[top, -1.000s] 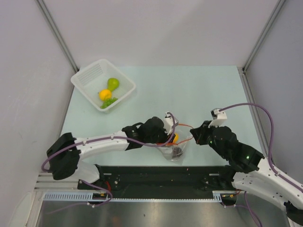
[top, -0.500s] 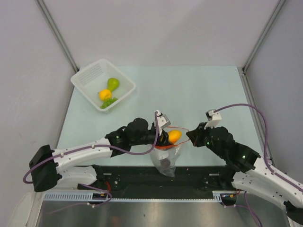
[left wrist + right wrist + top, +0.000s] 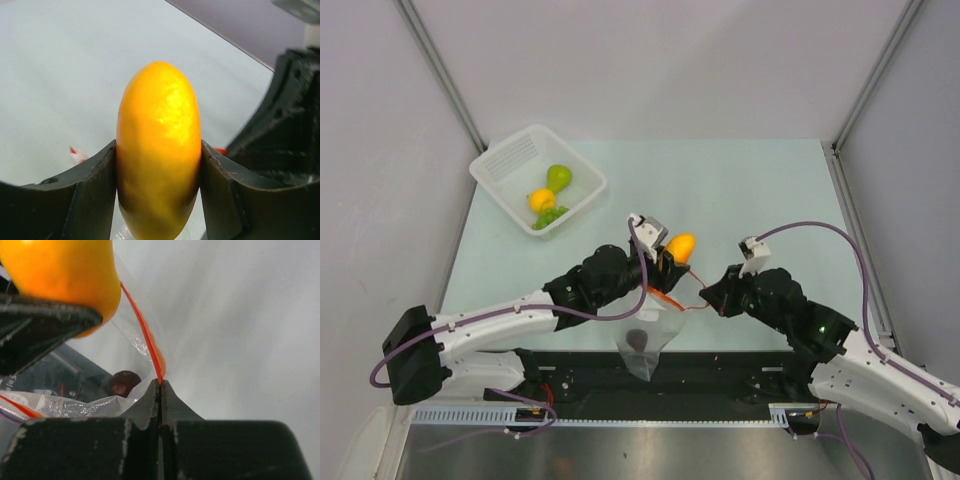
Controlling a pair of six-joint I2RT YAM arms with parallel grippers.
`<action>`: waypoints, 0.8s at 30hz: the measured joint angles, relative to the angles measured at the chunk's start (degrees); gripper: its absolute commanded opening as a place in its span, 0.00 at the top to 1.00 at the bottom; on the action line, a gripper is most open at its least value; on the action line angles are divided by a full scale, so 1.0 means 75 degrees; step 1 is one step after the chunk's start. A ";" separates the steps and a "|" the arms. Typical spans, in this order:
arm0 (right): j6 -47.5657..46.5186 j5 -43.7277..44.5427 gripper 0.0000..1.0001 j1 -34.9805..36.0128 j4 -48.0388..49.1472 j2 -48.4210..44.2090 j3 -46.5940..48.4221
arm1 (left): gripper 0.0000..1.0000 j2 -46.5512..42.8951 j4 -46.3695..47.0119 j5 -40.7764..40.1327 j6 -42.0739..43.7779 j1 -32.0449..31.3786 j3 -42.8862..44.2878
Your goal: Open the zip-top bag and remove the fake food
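Currently mid-removal: left gripper (image 3: 159, 167) is clamped on a glossy orange oval plastic fruit (image 3: 159, 135), one finger pressed on each side, holding it just above the mouth of the small clear crinkly zip-top bag (image 3: 660, 320) and apparently clear of it. Right gripper (image 3: 161, 392) is closed tight, pinching the thin red-orange zip strip (image 3: 144, 332) at the bag's edge. The bag sags open from that pinch over the near edge of the pale green table (image 3: 760, 190), with a small dark round piece (image 3: 640, 339) low inside. At the far left, a white slotted plastic basket (image 3: 510, 155) holds a green pear (image 3: 558, 176), a yellow-orange round fruit (image 3: 541, 199) and green bits (image 3: 550, 215). Next probably: carry the orange fruit over the basket and release it. The right pinch must hold or the bag drops, then the dark piece needs fetching.
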 measured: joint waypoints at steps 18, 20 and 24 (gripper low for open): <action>-0.0166 -0.0519 1.00 -0.0023 0.0653 0.1204 0.0612 | 1.00 0.0761 -0.0361 0.0379 -0.1769 0.1842 0.1918; -0.0192 -0.0425 1.00 -0.0055 0.0530 0.1067 0.0609 | 1.00 0.0699 -0.0551 0.0702 -0.2098 0.2672 0.1915; -0.0221 -0.0189 1.00 -0.0286 0.0172 0.0423 0.0586 | 0.99 0.0592 -0.1005 0.1137 -0.2535 0.4532 0.1912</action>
